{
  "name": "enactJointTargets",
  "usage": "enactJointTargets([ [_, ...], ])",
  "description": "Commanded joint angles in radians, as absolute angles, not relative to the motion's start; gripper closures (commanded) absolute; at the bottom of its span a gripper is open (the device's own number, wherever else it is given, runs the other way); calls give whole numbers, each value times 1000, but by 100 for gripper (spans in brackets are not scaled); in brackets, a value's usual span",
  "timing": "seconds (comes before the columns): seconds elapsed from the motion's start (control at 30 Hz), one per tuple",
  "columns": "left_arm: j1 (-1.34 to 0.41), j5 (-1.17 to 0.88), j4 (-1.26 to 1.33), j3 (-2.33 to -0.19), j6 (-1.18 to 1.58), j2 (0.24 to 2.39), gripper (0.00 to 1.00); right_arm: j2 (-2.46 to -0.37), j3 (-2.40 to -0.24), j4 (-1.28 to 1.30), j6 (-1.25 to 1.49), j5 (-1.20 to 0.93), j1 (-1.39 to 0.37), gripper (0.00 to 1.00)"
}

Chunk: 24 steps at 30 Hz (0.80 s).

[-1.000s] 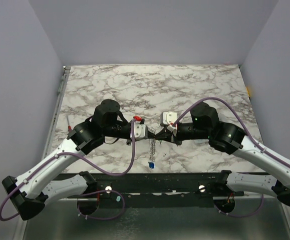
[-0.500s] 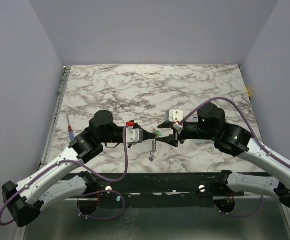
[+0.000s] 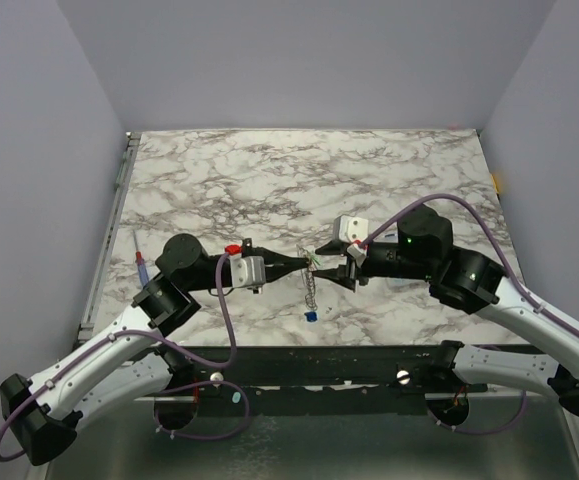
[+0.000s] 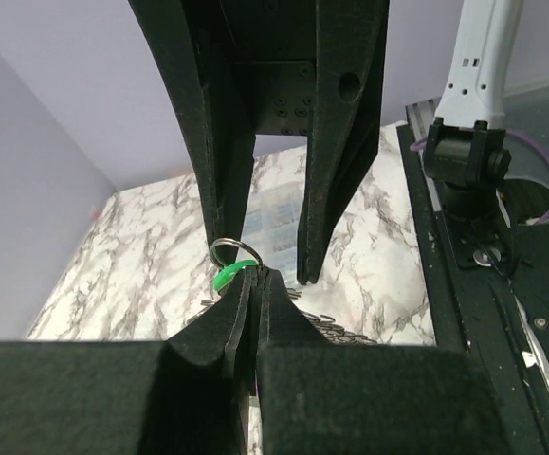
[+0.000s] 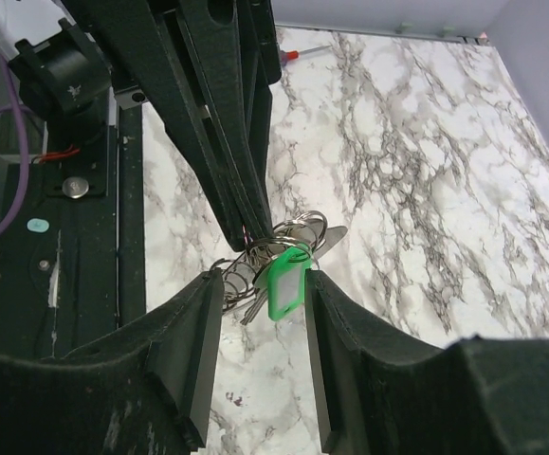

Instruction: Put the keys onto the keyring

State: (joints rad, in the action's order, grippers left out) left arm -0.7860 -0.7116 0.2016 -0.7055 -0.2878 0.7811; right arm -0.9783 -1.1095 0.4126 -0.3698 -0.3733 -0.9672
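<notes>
My left gripper (image 3: pixel 302 262) is shut on a bunch of silvery rings, the keyring (image 5: pixel 298 230), and holds it above the table. Its closed tips (image 4: pixel 255 277) pinch beside a green key tag (image 4: pixel 228 277). A fine chain (image 3: pixel 309 287) hangs from the bunch with a blue key (image 3: pixel 310 316) at its end. My right gripper (image 3: pixel 331 268) faces the left one, open. In the right wrist view its jaws (image 5: pixel 263 284) stand on either side of the green tag (image 5: pixel 286 281), which rests against the right jaw. A metal key blade (image 5: pixel 329 241) sticks out behind.
A thin red-and-blue pen (image 3: pixel 141 262) lies near the table's left edge, and shows far off in the right wrist view (image 5: pixel 302 54). A pale clear box (image 4: pixel 276 220) lies on the marble beyond the fingers. The black base rail (image 3: pixel 299 358) runs along the near edge.
My left gripper has risen a little and turned, still holding the bunch. The right gripper has risen slightly and opened. The hanging chain and blue key have swung a little.
</notes>
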Motion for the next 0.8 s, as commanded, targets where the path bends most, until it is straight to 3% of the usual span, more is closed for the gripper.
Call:
enactJointTargets([
  [0.0,-772,-721,302,-687,-249,759,100,-995,-1126,407,-384,-354,-971,51],
  [0.2,-758,-785,301,-683,-237,771,100,-1006,-1159,431,-406,-361,-971,36],
  [0.43,-745,-838,255,-697,-248,798,100,-1020,-1190,467,-451,-348,-971,31],
  [0.63,-741,-847,255,-693,-247,805,100,-1057,-1193,476,-464,-381,-971,39],
  [0.77,-739,-853,255,-689,-245,805,100,-1068,-1203,491,-460,-405,-971,54],
])
